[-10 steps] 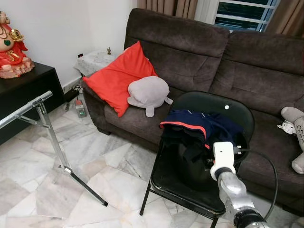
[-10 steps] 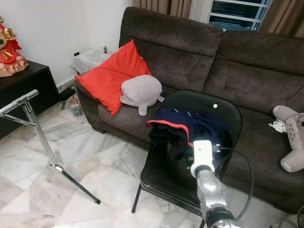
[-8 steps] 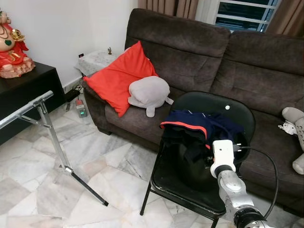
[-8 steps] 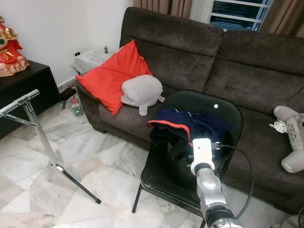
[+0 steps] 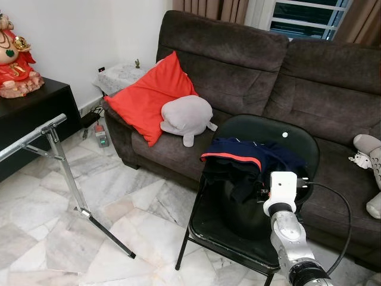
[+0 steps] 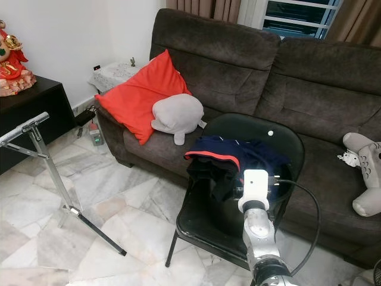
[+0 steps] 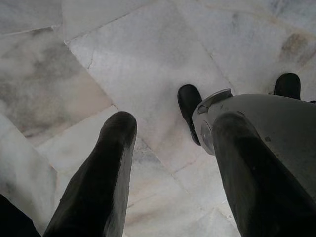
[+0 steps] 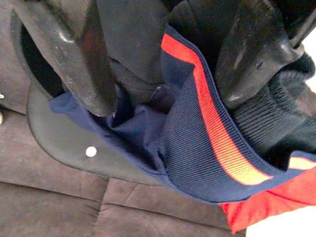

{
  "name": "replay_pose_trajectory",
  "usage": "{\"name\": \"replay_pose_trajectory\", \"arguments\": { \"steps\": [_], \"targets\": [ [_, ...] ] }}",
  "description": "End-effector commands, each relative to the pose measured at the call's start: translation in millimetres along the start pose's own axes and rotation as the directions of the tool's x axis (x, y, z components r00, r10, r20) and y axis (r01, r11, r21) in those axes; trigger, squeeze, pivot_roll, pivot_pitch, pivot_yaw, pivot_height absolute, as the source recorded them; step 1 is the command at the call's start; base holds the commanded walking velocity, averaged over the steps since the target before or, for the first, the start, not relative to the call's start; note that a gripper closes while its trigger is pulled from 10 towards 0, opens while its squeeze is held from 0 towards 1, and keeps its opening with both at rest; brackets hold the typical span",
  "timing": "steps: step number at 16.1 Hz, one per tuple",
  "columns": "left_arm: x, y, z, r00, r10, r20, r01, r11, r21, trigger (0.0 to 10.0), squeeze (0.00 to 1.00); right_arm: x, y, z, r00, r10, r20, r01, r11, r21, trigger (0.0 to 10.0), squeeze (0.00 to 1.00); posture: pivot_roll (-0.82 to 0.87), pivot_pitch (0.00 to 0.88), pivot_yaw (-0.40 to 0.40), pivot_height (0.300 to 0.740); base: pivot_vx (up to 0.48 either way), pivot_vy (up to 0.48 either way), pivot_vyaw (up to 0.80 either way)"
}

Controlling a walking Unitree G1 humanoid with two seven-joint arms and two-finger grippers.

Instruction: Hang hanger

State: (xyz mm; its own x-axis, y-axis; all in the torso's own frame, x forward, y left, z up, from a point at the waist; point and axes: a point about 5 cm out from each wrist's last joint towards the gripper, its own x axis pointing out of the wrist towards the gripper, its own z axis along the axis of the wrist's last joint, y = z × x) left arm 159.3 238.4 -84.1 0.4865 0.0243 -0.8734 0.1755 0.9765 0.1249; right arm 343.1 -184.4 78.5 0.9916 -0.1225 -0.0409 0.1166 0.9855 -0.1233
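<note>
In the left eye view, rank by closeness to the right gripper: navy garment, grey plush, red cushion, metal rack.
1. navy garment: draped over the chair, right at the right gripper.
2. grey plush: on the sofa, to the robot's left of the chair.
3. red cushion: behind the plush.
4. metal rack: on the floor, far left.

Ribbed knit garment (image 8: 197, 148), matt chair (image 5: 238, 238), polished marble floor (image 5: 119, 196)
</note>
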Motion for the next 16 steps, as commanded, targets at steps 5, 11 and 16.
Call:
{"name": "replay_pose_trajectory", "arguments": {
  "steps": [5,11,16],
  "targets": [
    [-0.1,-1.9,-3.9,1.000,-0.011,-0.022,0.012,1.000,0.012,10.0,0.00,10.0,-13.9,13.3,0.994,-0.104,0.016,0.104,0.994,-0.018,10.0,0.00,0.07,0.000,-0.044,0.740,0.000,0.000,0.00],
    [-0.2,-1.4,-3.8,1.000,-0.009,-0.024,0.009,1.000,0.018,10.0,0.00,17.0,-6.7,9.0,0.992,-0.057,-0.117,0.047,0.995,-0.090,10.0,0.00,0.08,0.000,-0.043,0.740,0.000,0.000,0.00],
    [-0.2,-1.2,-4.0,1.000,-0.007,-0.023,0.007,1.000,0.018,10.0,0.00,26.3,0.0,37.6,0.999,-0.007,0.037,0.013,0.988,-0.151,10.0,0.00,0.08,0.000,-0.042,0.740,0.000,0.000,0.00]
  ]
}}
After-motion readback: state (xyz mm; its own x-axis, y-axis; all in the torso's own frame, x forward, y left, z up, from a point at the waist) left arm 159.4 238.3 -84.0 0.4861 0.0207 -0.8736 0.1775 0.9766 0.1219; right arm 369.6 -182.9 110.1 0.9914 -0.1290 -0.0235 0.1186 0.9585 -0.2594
